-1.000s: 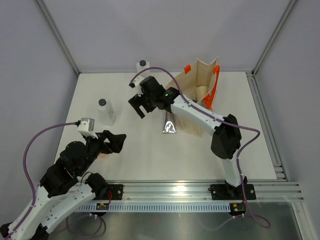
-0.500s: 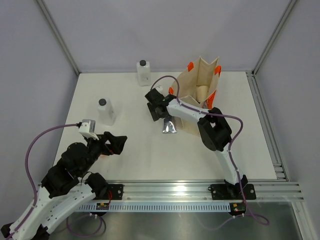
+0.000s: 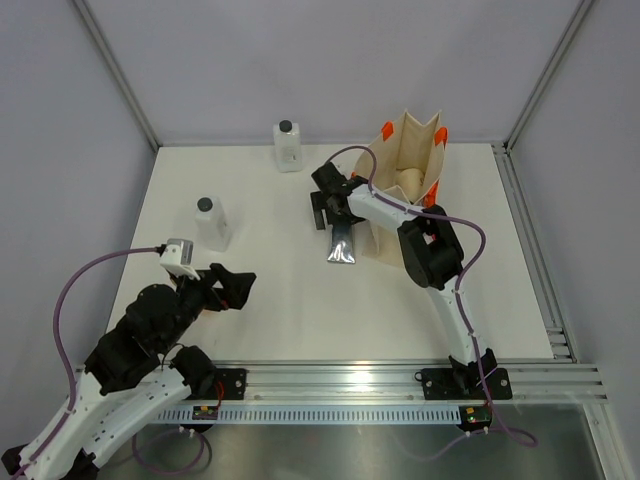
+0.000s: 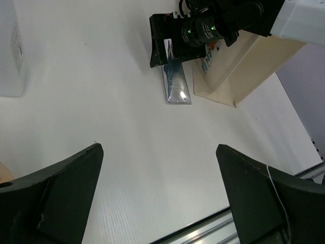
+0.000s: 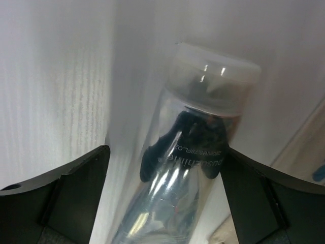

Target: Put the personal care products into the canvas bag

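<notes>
The silver tube (image 3: 342,243) lies flat on the table just left of the canvas bag (image 3: 410,165), which stands upright and open with orange handles. My right gripper (image 3: 328,205) is open, low over the tube's cap end. In the right wrist view the tube (image 5: 188,168) lies between the fingers (image 5: 66,188) of the right gripper (image 5: 165,152), with a gap on the left side. Two clear black-capped bottles stand at the back (image 3: 287,145) and the left (image 3: 211,222). A cream bottle (image 3: 404,181) lies inside the bag. My left gripper (image 3: 240,288) is open and empty.
The left wrist view shows the left gripper (image 4: 158,147) open over bare table, with the tube (image 4: 176,84), the bag (image 4: 244,61) and one clear bottle (image 4: 10,51) beyond. A metal rail (image 3: 400,385) runs along the near edge. Grey walls enclose the table.
My right gripper swung from near the back bottle rightwards and down onto the tube's cap end, beside the bag. The tube turned slightly. The left arm hardly moved.
</notes>
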{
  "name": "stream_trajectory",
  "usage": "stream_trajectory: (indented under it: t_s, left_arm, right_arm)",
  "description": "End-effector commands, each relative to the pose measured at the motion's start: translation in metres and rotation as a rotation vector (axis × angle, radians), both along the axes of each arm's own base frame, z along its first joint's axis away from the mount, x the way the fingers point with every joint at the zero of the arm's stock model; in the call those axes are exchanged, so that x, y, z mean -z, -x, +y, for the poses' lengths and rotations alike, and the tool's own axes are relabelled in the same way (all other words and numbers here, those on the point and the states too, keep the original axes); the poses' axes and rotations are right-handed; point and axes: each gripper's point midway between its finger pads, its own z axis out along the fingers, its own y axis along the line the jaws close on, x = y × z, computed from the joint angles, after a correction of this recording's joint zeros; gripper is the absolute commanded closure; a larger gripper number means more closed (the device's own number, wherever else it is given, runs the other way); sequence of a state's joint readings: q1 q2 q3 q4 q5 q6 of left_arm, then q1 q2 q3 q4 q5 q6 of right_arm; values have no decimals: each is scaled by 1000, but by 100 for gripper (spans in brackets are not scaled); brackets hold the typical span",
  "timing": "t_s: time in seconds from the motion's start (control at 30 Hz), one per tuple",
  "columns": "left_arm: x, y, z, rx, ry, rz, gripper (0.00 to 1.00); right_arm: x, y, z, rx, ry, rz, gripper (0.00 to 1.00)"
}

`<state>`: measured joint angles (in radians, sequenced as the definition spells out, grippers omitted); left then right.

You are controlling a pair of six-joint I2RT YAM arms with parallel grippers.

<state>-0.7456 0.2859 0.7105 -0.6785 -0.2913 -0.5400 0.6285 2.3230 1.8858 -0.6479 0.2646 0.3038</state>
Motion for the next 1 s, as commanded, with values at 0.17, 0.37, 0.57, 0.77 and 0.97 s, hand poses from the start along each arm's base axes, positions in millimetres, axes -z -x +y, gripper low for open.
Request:
stream_trajectory:
  t_s: [0.17, 0.37, 0.57, 0.77, 0.97]
  left_arm:
    - [-16, -3, -10, 23, 52, -26, 1]
    - [-20, -3, -14, 37, 63, -34, 1]
    - [-27, -4, -17, 53, 65, -47, 1]
    - [-33, -1, -18, 65, 79, -52, 1]
    - [-35, 0, -19, 72, 82, -55, 1]
  right_arm:
    - [1, 6, 27, -72, -126, 64, 36]
    - [-50, 2, 29, -228, -126, -28, 77]
    - [-141, 49, 69, -634, -379, -94, 88]
    - [-226, 103, 92, -891, -639, -97, 90]
    - [-325, 134, 90, -1005, -788, -216, 90]
